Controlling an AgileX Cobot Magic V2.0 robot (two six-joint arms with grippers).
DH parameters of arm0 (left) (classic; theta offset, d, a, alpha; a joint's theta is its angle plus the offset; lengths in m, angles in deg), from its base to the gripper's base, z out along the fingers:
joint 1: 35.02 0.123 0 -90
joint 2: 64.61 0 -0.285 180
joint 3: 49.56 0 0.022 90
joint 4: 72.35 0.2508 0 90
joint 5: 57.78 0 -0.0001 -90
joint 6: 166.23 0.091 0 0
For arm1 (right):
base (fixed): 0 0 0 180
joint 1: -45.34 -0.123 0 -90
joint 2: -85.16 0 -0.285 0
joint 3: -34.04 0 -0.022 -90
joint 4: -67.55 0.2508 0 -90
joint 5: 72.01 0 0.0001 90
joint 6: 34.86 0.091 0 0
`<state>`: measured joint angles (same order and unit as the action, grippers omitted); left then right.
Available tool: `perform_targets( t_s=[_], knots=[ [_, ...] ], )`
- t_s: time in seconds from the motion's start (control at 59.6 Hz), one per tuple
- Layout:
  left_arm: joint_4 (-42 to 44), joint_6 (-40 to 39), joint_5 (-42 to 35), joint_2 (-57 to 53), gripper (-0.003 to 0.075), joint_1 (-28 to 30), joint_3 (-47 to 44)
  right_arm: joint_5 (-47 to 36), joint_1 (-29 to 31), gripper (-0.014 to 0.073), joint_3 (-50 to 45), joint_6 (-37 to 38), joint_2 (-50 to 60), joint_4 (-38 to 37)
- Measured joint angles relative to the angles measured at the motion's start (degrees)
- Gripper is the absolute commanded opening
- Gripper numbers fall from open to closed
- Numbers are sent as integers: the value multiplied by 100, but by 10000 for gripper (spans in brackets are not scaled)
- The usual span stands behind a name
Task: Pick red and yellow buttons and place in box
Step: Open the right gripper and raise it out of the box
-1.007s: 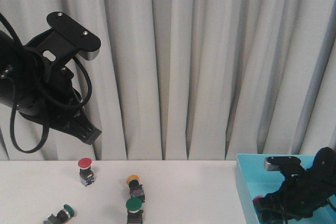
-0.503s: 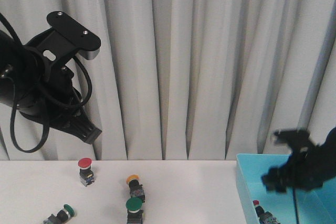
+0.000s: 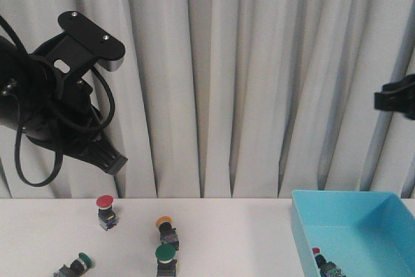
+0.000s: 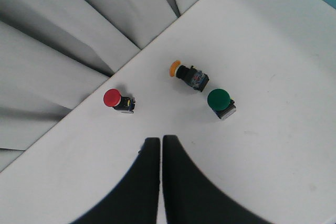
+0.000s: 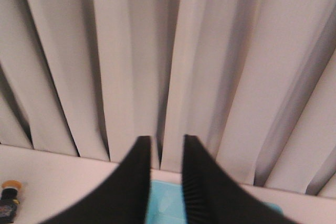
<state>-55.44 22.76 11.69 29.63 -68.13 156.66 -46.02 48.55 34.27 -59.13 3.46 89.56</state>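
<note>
A red button (image 3: 105,204) and a yellow button (image 3: 165,224) are on the white table; both also show in the left wrist view, the red button (image 4: 112,98) and the yellow button (image 4: 176,68). Another red button (image 3: 317,253) lies inside the turquoise box (image 3: 305,225) at the right. My left gripper (image 4: 160,140) is shut and empty, held high above the table's left side. My right gripper (image 5: 166,140) is open and empty, raised well above the box (image 5: 165,198); in the front view only part of the right arm (image 3: 397,98) shows at the right edge.
Two green buttons (image 3: 166,254) (image 3: 82,262) sit on the table near the front; one also shows in the left wrist view (image 4: 219,99). A grey curtain (image 3: 246,76) hangs right behind the table.
My right gripper has risen out of the box to high on the right, leaving a red button lying in the box. The left arm has barely moved.
</note>
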Motion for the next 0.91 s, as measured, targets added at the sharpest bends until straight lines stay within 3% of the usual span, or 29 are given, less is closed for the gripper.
perform_targets(
  t_s=[0.319,0.47,0.604,0.789,0.906],
  knots=[
    [0,-390,-498,0,1,0,0,426,0,-8,0,-130,829,272],
    [0,-546,-527,0,57,0,-4,462,0,-8,0,-130,848,284],
    [66,-797,-527,0,201,0,-4,467,0,-8,0,-130,848,284],
    [873,-1086,-10,37,482,0,-4,467,0,-8,0,-130,848,284],
    [1400,-1389,253,194,566,5,-4,467,0,-8,0,-130,848,284]
  ],
)
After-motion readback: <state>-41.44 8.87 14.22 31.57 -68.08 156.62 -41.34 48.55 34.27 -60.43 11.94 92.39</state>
